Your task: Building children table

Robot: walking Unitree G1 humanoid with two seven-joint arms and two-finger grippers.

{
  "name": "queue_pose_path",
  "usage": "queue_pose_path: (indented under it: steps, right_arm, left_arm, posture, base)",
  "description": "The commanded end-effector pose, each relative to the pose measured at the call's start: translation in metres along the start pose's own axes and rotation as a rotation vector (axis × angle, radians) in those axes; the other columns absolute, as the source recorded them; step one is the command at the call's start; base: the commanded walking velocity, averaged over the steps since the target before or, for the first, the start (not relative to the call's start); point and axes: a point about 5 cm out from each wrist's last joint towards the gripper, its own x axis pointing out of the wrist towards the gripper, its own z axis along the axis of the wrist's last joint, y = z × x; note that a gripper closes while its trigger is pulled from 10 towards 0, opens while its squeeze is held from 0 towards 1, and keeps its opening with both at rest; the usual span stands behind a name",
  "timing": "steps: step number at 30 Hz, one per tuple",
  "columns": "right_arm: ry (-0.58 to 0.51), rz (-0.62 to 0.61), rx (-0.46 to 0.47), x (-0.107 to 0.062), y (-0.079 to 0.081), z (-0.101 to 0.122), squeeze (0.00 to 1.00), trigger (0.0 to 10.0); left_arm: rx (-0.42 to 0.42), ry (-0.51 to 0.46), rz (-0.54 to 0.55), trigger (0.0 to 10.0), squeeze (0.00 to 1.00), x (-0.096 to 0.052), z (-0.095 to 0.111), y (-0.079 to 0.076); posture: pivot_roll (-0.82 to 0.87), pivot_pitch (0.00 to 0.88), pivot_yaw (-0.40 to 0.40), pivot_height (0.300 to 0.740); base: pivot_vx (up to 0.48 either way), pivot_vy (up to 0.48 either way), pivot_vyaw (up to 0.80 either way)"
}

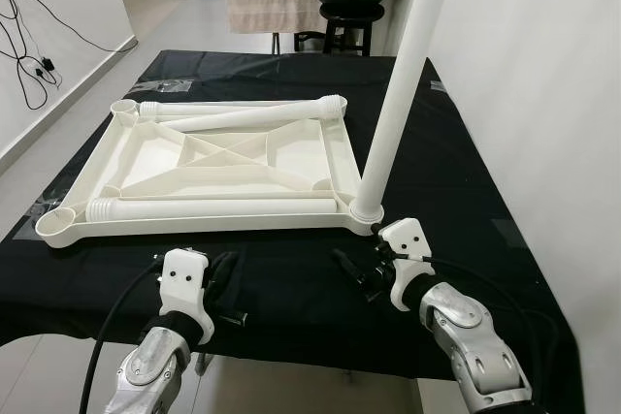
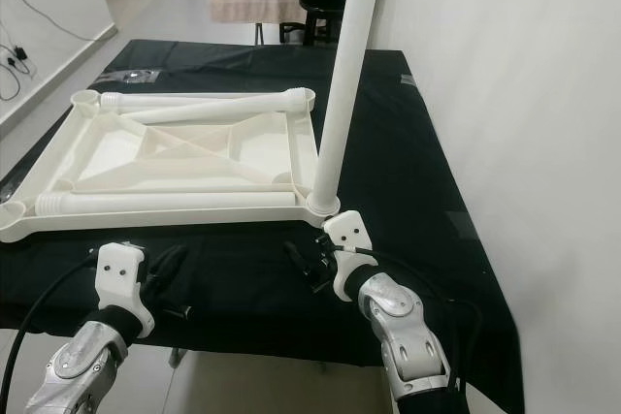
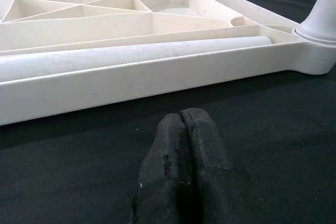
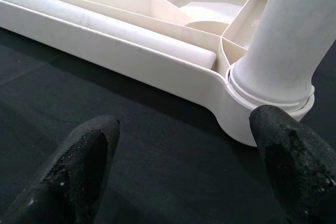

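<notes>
**One leg upright in the upturned tabletop, both hands low at its near rail**

Left eye view: a white plastic children's tabletop (image 1: 209, 157), upside down with its ribbed underside showing, lies on a surface covered in black cloth (image 1: 291, 278). A white round plastic leg (image 1: 403, 79) stands upright in the corner socket just ahead of the right hand (image 1: 357, 276), leaning slightly. Three more white legs lie loose inside the tabletop: one (image 1: 209, 207) along the near rail, ahead of the left hand (image 1: 221, 283), the other (image 1: 243, 115) two at the far side. Both hands hover low over the black cloth near the front edge of the surface, apart from the tabletop. A dark stool (image 1: 346, 26) stands on the floor beyond the surface.

Right eye view: the same layout; the right hand sits just in front of the socket that carries the upright leg, a white wall (image 2: 505, 94) on its outer side.

Left wrist view: the left hand's two black fingers (image 3: 184, 166) are pressed together with nothing between them, over the cloth. The tabletop's near rail runs across the view ahead, the loose leg lying just behind it.

Right wrist view: the right hand's fingers (image 4: 84, 161) are spread wide and hold nothing. The base of the upright leg in its socket lies just beyond one fingertip; whether they touch is unclear.
</notes>
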Motion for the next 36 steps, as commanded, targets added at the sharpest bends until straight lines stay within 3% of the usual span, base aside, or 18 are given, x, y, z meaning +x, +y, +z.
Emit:
queue_pose_path:
  steps: [1, 36]
  right_arm:
    - [0.017, 0.011, -0.001, -0.0009, 0.0008, -0.0013, 0.00, 10.0]
    - [0.024, 0.030, 0.001, -0.0014, 0.0019, -0.0015, 0.00, 10.0]
  left_arm:
    - [0.007, 0.010, -0.007, 10.0, 0.00, -0.0012, -0.0002, -0.0013]
    - [0.001, 0.018, -0.010, 10.0, 0.00, -0.0016, -0.0015, -0.0021]
  posture:
    - [0.02, 0.056, -0.017, 0.740]
    - [0.02, 0.054, -0.018, 0.740]
  base:
    - [0.000, 0.000, 0.00]
    - [0.000, 0.000, 0.00]
